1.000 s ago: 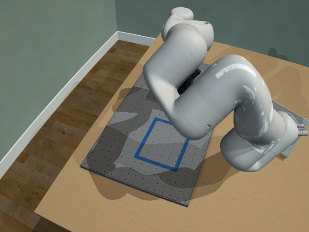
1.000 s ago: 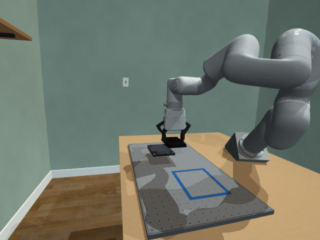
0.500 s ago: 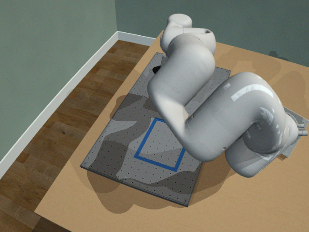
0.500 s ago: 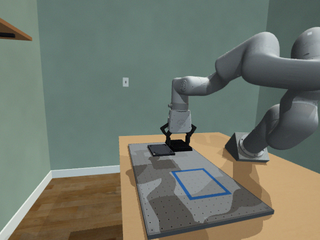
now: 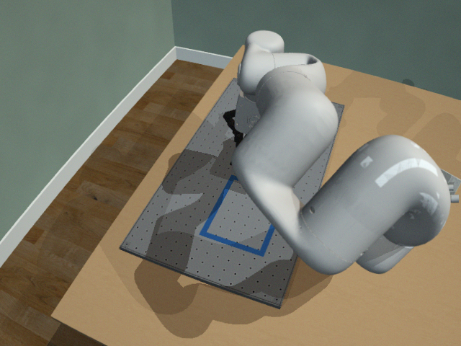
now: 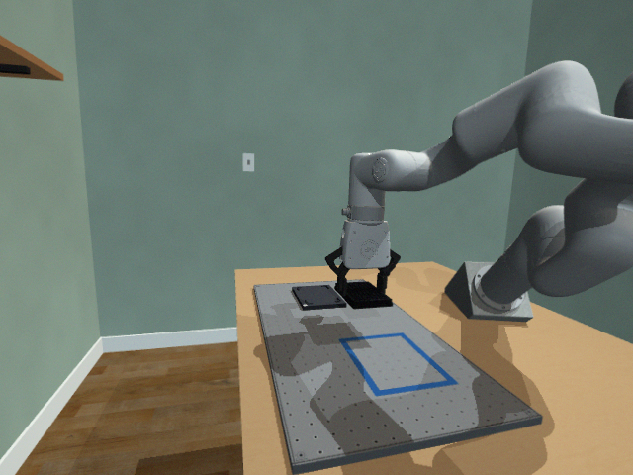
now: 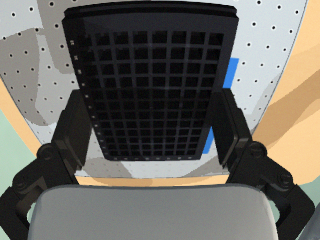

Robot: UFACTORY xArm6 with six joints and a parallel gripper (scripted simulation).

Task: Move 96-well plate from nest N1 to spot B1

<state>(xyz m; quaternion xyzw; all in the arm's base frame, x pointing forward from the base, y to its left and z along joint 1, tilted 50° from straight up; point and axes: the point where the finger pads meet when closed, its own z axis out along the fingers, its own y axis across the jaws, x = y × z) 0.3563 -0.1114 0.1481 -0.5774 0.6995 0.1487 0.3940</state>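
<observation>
The black 96-well plate (image 7: 152, 83) is right way up between my gripper's fingers, which are shut on its two long sides. In the exterior view the plate (image 6: 365, 295) hangs low over the grey deck, right beside the dark empty plate nest N1 (image 6: 317, 296), under my gripper (image 6: 364, 280). The blue taped outline B1 (image 6: 398, 362) lies nearer the camera on the deck, with nothing inside it. In the top view the arm hides the plate; only black finger links (image 5: 233, 125) and the outline (image 5: 238, 218) show. A bit of blue tape (image 7: 223, 94) shows past the plate's edge.
The perforated grey deck (image 6: 378, 368) lies on a wooden table. The arm's base (image 6: 488, 299) is mounted at the right of the deck. The arm's big links reach over the outline's right part in the top view (image 5: 290, 160).
</observation>
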